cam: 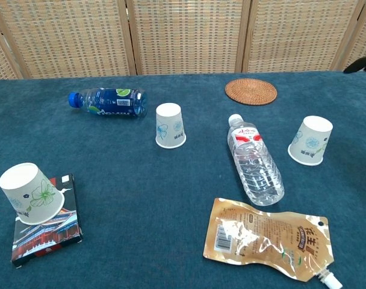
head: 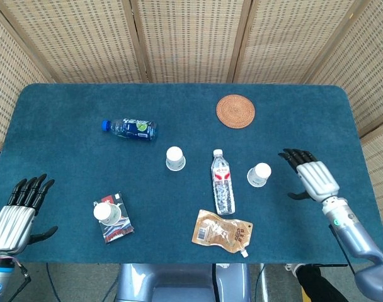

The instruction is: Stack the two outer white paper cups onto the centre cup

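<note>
Right robot hand (head: 313, 177) (fingers spread) empty

Even, bright, diffuse light fills both views, with no glare. Shadows are soft and short: the cups (cam: 171, 125) and the clear bottle (cam: 256, 161) barely darken the cloth (cam: 141, 180). Focus is sharp throughout. The pouch (cam: 267, 239) shows faint sheen. Head view bends slightly toward its 12 o'clock corners.
</note>
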### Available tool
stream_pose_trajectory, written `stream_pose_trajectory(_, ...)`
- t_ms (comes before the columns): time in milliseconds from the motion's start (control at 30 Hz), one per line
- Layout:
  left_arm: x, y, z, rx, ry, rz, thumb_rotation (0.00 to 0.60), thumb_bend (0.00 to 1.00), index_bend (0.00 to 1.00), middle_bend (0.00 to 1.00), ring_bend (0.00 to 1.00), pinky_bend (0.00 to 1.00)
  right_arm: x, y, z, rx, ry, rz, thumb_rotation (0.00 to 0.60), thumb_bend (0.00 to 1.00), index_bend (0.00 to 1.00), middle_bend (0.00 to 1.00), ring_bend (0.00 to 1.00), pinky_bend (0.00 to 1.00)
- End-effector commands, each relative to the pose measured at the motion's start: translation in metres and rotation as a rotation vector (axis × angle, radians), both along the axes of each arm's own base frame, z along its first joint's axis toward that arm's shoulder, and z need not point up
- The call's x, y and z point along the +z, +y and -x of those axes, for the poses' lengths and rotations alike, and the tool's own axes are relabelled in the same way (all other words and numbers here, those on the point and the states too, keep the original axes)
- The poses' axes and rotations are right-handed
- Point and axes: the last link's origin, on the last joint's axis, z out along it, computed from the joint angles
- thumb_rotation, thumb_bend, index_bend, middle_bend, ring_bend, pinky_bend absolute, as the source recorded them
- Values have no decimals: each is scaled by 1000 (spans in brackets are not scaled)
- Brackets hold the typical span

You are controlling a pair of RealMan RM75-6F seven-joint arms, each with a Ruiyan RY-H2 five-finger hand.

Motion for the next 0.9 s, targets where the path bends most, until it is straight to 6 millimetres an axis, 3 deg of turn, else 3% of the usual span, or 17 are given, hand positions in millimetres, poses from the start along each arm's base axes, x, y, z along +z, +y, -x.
stream_pose_trajectory(33, -2, 3, 0, 11, 6, -3, 600, 0, 0, 0, 0, 0, -21, -31, -9, -45, -8, -38, 600, 79, 182, 214, 182, 257)
stream_pose_trajectory(267, -3, 5, 1, 17, 10, -6, 600, 0, 0, 0, 0, 0, -42, -44, -8, -88, -7, -62, 600, 154, 203, 246, 215, 270)
stream_pose_trajectory(600, -5, 7, 2, 25, 15, 2, 600, 0, 0, 0, 0, 0, -59, -52, -14, -97, -26, -67, 600, 237, 312, 345, 315, 335)
stream_pose_trajectory(900, -5, 8, 2, 31, 14, 3, 600, 0, 0, 0, 0, 0, -66, -56, -15, -105, -28, -57, 600, 404, 473, 495, 480, 527)
